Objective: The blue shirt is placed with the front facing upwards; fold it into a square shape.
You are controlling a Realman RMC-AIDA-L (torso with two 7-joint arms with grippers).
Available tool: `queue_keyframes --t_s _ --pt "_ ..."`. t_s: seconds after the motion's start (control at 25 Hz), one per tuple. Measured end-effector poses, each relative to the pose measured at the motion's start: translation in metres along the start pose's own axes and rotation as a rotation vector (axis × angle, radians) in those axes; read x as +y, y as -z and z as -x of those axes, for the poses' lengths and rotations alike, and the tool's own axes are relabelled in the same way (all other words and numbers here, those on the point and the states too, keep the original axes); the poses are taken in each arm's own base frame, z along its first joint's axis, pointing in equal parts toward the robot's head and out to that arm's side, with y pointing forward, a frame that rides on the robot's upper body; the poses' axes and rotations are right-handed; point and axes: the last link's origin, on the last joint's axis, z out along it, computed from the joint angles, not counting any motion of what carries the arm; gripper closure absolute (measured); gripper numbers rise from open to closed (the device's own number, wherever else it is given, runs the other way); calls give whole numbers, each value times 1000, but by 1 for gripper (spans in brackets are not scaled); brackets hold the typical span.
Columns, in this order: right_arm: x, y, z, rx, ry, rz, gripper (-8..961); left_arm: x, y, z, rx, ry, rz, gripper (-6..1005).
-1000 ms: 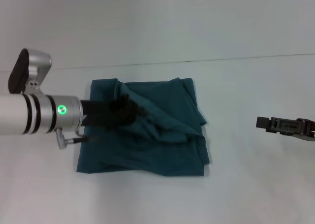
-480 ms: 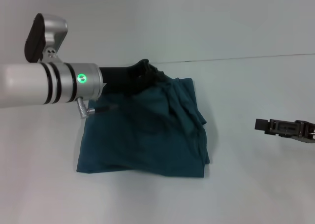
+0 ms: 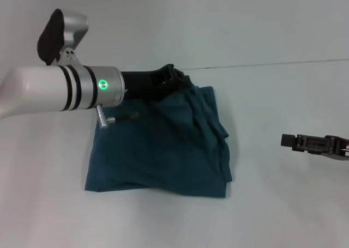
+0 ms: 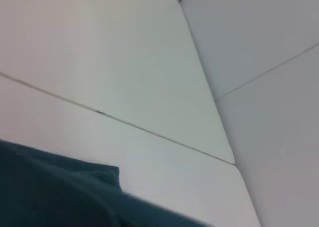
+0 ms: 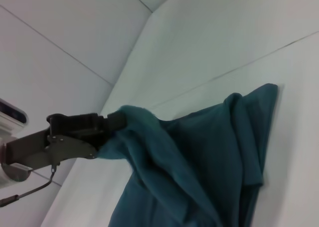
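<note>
The left gripper (image 3: 173, 75) pinches a lifted fold of the blue shirt (image 3: 163, 155) at its far edge, probably to square it, while the right gripper (image 3: 289, 140) waits well right, jaw state unclear.

Left gripper (image 3: 173, 76) at blue shirt (image 3: 163, 150) far edge; right gripper (image 3: 289, 141) well right.

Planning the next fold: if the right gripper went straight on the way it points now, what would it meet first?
Probably the blue shirt: the right gripper points across bare table at its right edge, though its height is unclear.
</note>
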Motion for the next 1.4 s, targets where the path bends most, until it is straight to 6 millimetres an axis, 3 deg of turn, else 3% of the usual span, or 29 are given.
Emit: queue_keyframes --t_s 0.12,0.48,0.64,0.84,1.16,1.4 --pt "0 -1 0 2 -1 -3 134 2 -1 0 2 -20 8 924" --pt "-1 -1 -1 2 -2 -6 134 14 2 -1 27 -65 111 579" --pt "-1 -1 0 -1 -2 -7 134 -2 13 -1 10 24 74 455" --pt "-1 0 0 -1 0 -8 134 -22 36 9 -6 86 76 217" --pt "-1 0 0 11 4 -8 133 -39 82 29 -45 32 127 190" --pt "2 -1 7 78 -59 -18 133 -81 127 40 -6 83 10 190"
